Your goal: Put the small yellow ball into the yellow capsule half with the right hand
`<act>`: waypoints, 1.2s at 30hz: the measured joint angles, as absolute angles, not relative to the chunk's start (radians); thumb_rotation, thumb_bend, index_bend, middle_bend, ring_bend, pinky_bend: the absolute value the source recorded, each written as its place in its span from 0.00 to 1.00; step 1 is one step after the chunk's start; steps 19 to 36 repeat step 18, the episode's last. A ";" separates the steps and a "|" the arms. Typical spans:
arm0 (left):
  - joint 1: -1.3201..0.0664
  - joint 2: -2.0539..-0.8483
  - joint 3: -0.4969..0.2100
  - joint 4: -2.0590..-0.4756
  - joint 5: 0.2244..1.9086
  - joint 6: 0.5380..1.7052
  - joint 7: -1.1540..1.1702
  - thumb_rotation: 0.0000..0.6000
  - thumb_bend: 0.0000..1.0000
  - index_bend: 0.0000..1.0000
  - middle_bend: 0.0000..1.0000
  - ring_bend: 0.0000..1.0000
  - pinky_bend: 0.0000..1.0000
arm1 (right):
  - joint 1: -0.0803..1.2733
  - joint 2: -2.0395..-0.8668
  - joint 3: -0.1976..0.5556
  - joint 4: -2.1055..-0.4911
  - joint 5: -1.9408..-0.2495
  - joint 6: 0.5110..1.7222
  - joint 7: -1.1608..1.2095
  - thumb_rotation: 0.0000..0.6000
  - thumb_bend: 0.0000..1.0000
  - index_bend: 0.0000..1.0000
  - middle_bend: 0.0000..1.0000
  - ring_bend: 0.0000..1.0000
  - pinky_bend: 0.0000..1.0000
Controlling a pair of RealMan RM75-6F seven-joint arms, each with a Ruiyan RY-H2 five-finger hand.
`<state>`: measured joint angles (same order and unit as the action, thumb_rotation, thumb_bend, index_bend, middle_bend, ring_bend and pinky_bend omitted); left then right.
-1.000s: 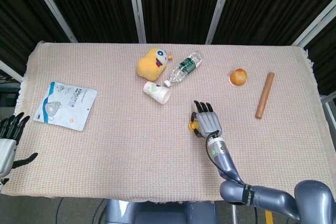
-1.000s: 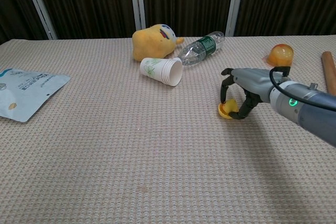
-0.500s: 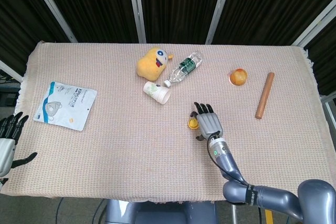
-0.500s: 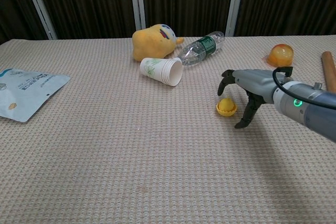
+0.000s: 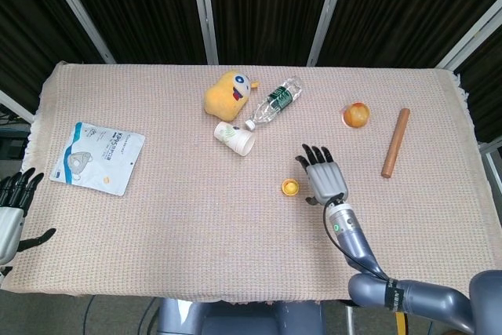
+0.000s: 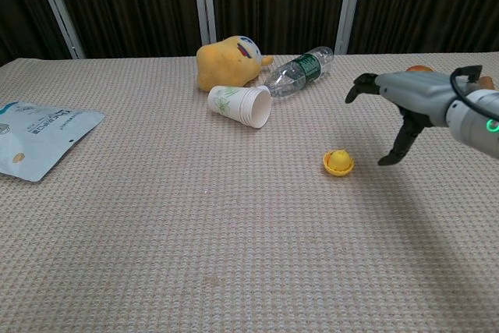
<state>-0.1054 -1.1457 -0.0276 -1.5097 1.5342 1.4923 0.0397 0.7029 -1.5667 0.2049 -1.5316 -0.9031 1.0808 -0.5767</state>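
**What I can't make out from here**

My black-fingered left hand is cut by the head view's left edge and is absent from the chest view. In the chest view my grey right hand covers most of the orange-and-clear dome behind it, and the white printed pouch runs off the left edge. The pouch's print is too small to read. The brown wooden rod barely shows.

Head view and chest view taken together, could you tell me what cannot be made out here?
- Left hand: cut by the head view's left edge, absent from chest view.
- Orange capsule: nearly hidden behind the right hand in chest view.
- Mask packet: cut by the chest view's left edge; print too small.
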 measured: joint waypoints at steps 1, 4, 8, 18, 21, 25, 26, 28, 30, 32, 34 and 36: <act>-0.106 -1.146 -0.027 -1.509 1.534 1.492 0.040 1.00 0.00 0.00 0.00 0.00 0.08 | 0.695 -1.544 0.204 -1.548 -0.913 1.091 -0.573 1.00 0.00 0.15 0.00 0.00 0.00; -0.105 -1.147 -0.027 -1.507 1.532 1.491 0.043 1.00 0.00 0.00 0.00 0.00 0.08 | 0.661 -1.456 0.198 -1.610 -0.957 1.130 -0.548 1.00 0.00 0.14 0.00 0.00 0.00; -0.102 -1.146 -0.027 -1.507 1.531 1.496 0.046 1.00 0.00 0.00 0.00 0.00 0.08 | 0.590 -1.321 0.181 -1.672 -1.027 1.186 -0.464 1.00 0.00 0.13 0.00 0.00 0.00; -0.102 -1.144 -0.026 -1.518 1.527 1.492 0.070 1.00 0.00 0.00 0.00 0.00 0.08 | 0.329 -1.171 0.071 -1.643 -1.271 1.441 -0.165 1.00 0.00 0.12 0.00 0.00 0.00; -0.102 -1.144 -0.026 -1.518 1.527 1.492 0.070 1.00 0.00 0.00 0.00 0.00 0.08 | 0.329 -1.171 0.071 -1.643 -1.271 1.441 -0.165 1.00 0.00 0.12 0.00 0.00 0.00; -0.102 -1.144 -0.026 -1.518 1.527 1.492 0.070 1.00 0.00 0.00 0.00 0.00 0.08 | 0.329 -1.171 0.071 -1.643 -1.271 1.441 -0.165 1.00 0.00 0.12 0.00 0.00 0.00; -0.102 -1.144 -0.026 -1.518 1.527 1.492 0.070 1.00 0.00 0.00 0.00 0.00 0.08 | 0.329 -1.171 0.071 -1.643 -1.271 1.441 -0.165 1.00 0.00 0.12 0.00 0.00 0.00; -0.102 -1.144 -0.026 -1.518 1.527 1.492 0.070 1.00 0.00 0.00 0.00 0.00 0.08 | 0.329 -1.171 0.071 -1.643 -1.271 1.441 -0.165 1.00 0.00 0.12 0.00 0.00 0.00; -0.102 -1.144 -0.026 -1.518 1.527 1.492 0.070 1.00 0.00 0.00 0.00 0.00 0.08 | 0.329 -1.171 0.071 -1.643 -1.271 1.441 -0.165 1.00 0.00 0.12 0.00 0.00 0.00; -0.102 -1.144 -0.026 -1.518 1.527 1.492 0.070 1.00 0.00 0.00 0.00 0.00 0.08 | 0.329 -1.171 0.071 -1.643 -1.271 1.441 -0.165 1.00 0.00 0.12 0.00 0.00 0.00; -0.102 -1.144 -0.026 -1.518 1.527 1.492 0.070 1.00 0.00 0.00 0.00 0.00 0.08 | 0.329 -1.171 0.071 -1.643 -1.271 1.441 -0.165 1.00 0.00 0.12 0.00 0.00 0.00; -0.102 -1.144 -0.026 -1.518 1.527 1.492 0.070 1.00 0.00 0.00 0.00 0.00 0.08 | 0.329 -1.171 0.071 -1.643 -1.271 1.441 -0.165 1.00 0.00 0.12 0.00 0.00 0.00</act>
